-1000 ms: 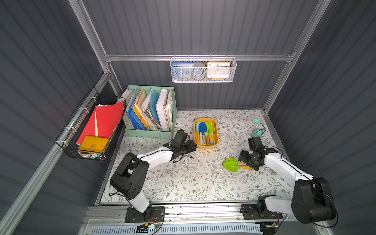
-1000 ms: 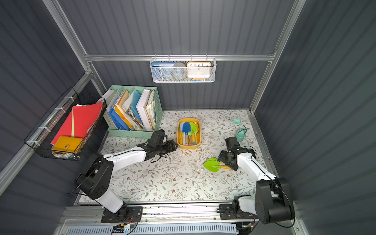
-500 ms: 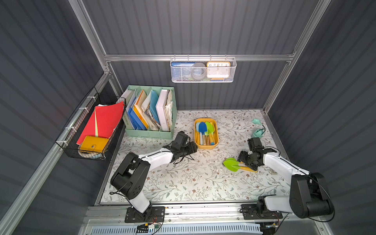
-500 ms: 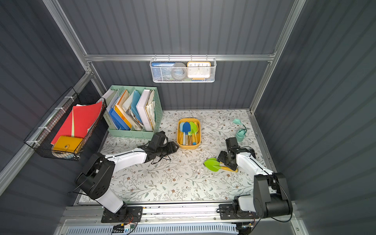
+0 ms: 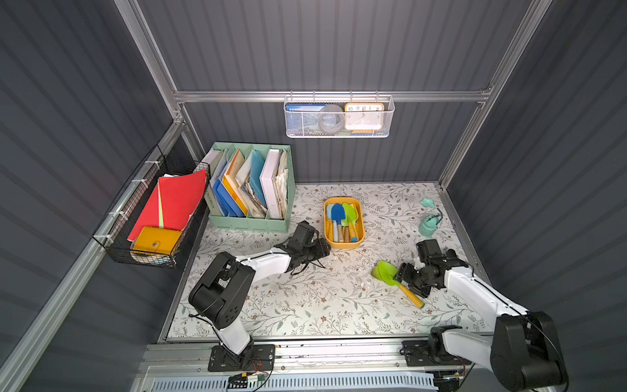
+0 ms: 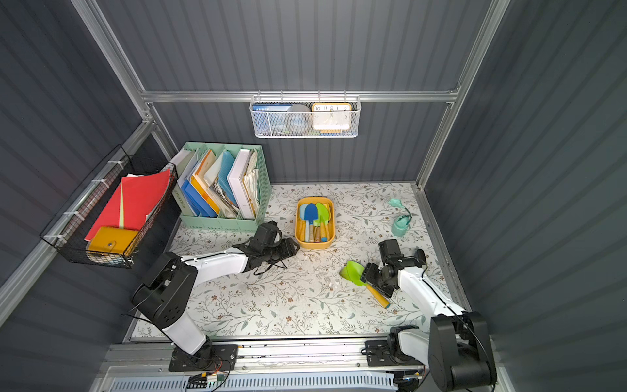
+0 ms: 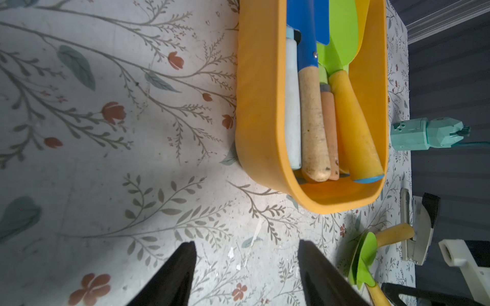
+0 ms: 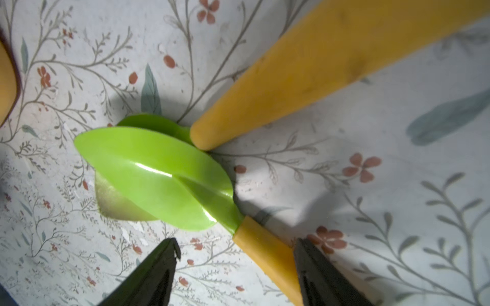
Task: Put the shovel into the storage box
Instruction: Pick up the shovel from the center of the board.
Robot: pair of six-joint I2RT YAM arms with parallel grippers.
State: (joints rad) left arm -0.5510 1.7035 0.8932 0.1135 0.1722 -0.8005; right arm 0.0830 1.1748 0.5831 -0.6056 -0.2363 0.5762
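Our right tool [image 8: 236, 245], jaws apart, straddles the handle of the shovel [image 5: 385, 272], whose blade points roughly toward the storage box [image 5: 344, 245].

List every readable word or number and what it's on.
"10 11 12 1 2": clock in the white basket.
Too blurred: lettering on the folder spine in the green file box.
Too small: label on the blue book in that basket.
Paw print: on the teal toy.
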